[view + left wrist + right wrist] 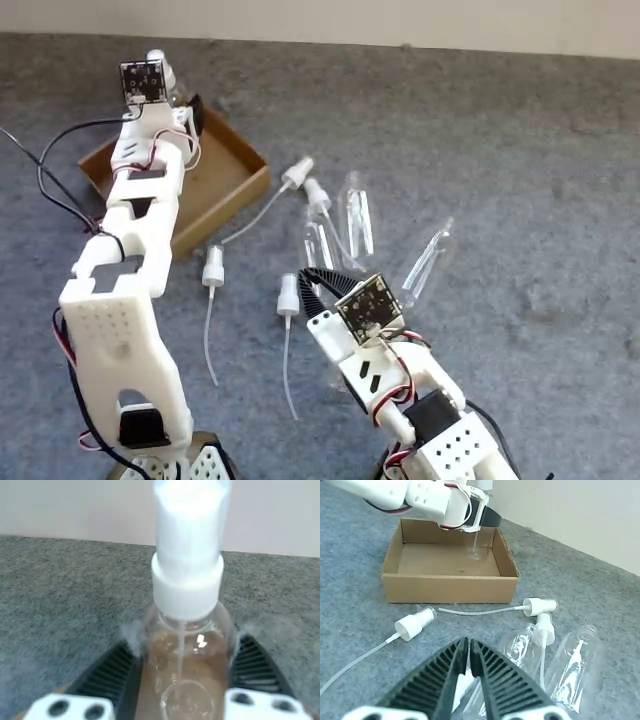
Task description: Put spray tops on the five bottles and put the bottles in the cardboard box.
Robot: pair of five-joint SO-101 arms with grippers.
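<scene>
My left gripper (180, 100) hangs over the far corner of the cardboard box (228, 192), shut on a clear bottle (182, 665) with a white spray top (187, 555) on it. From the right wrist view that bottle (477, 547) is upright inside the box (450, 587). My right gripper (308, 282) is shut and holds nothing, low over the loose parts (469, 652). Three clear bottles (358, 215) (318, 245) (428, 262) lie on the carpet without tops. Several spray tops with long tubes lie near them (213, 268) (288, 296) (298, 172).
Grey carpet covers the floor, with free room right of the bottles. A pale wall (580, 515) runs behind the box. Black cables (45, 165) trail left of the left arm.
</scene>
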